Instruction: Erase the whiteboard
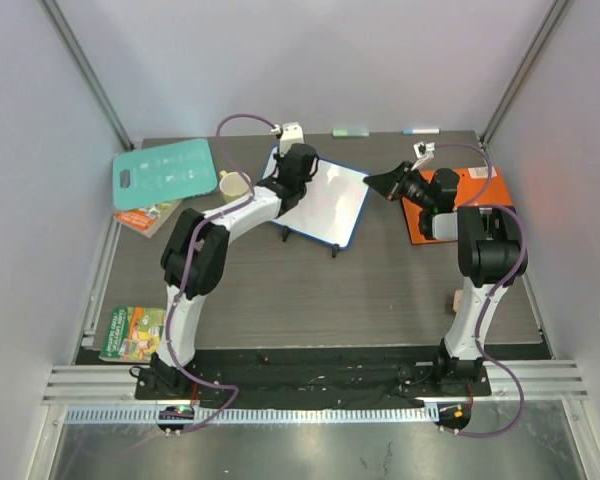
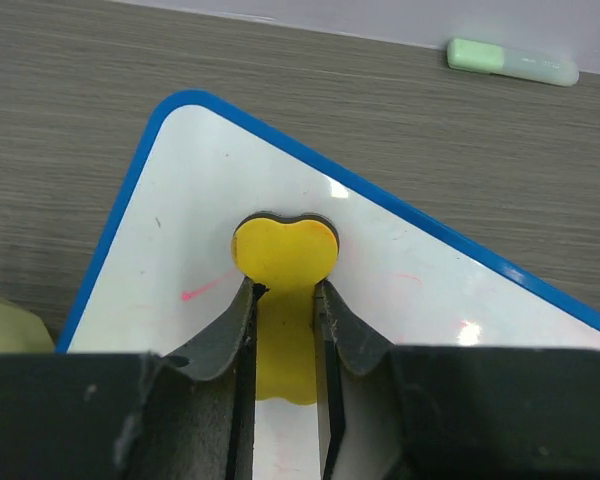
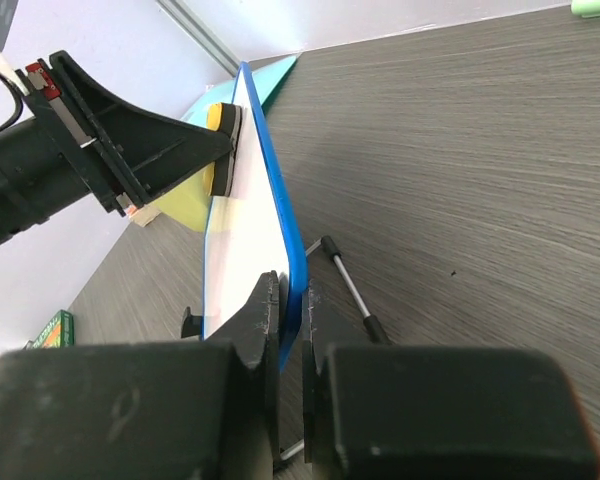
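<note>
A: Whiteboard (image 1: 332,205) stands tilted mid-table, between the cutting board (image 1: 165,175) and the orange folder (image 1: 480,190).
B: And the arms?
A: The left gripper (image 2: 285,292) pinches a yellow eraser (image 2: 285,250) against the far left corner, near a red mark (image 2: 202,290). The right gripper (image 3: 289,290) is clamped on the blue frame.

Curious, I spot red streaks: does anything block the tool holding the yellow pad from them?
Nothing visible. The left tool holds its yellow eraser against the whiteboard; a red streak lies beside it on bare white surface. The right tool only clamps the board's edge.
</note>
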`<state>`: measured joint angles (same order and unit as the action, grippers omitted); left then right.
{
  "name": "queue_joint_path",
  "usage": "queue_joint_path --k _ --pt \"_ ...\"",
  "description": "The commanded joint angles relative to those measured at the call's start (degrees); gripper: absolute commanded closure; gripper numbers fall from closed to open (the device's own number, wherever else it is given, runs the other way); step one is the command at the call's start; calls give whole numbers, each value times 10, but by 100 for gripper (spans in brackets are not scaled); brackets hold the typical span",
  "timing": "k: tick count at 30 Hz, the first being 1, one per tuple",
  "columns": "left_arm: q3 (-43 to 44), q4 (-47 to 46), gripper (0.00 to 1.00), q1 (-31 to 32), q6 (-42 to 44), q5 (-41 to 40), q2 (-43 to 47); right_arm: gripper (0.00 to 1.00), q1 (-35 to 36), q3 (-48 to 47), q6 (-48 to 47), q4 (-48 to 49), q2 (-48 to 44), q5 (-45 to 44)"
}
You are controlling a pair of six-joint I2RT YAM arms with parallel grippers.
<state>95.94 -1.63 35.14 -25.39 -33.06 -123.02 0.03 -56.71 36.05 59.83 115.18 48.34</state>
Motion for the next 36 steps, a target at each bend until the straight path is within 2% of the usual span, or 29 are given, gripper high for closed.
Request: queue_joint_path --k 1,6,10,14,22,26,36 --pt "42 30 100 63 45 17 -45 99 20 -8 -59 37 -32 56" --pt "112 39 100 151 98 26 -99 99 20 -9 -62 34 -33 56" --pt "135 49 100 179 95 55 -117 99 20 -10 -66 27 -34 55" --pt "140 64 100 184 82 50 -125 99 21 -10 -66 25 -34 53" --pt "78 71 100 186 60 54 -112 99 21 -11 -67 23 -33 52" --pt "31 59 100 207 52 48 -97 99 20 -12 -68 20 -32 50" --pt "-23 65 100 223 23 29 -94 99 21 -14 -66 20 -32 52"
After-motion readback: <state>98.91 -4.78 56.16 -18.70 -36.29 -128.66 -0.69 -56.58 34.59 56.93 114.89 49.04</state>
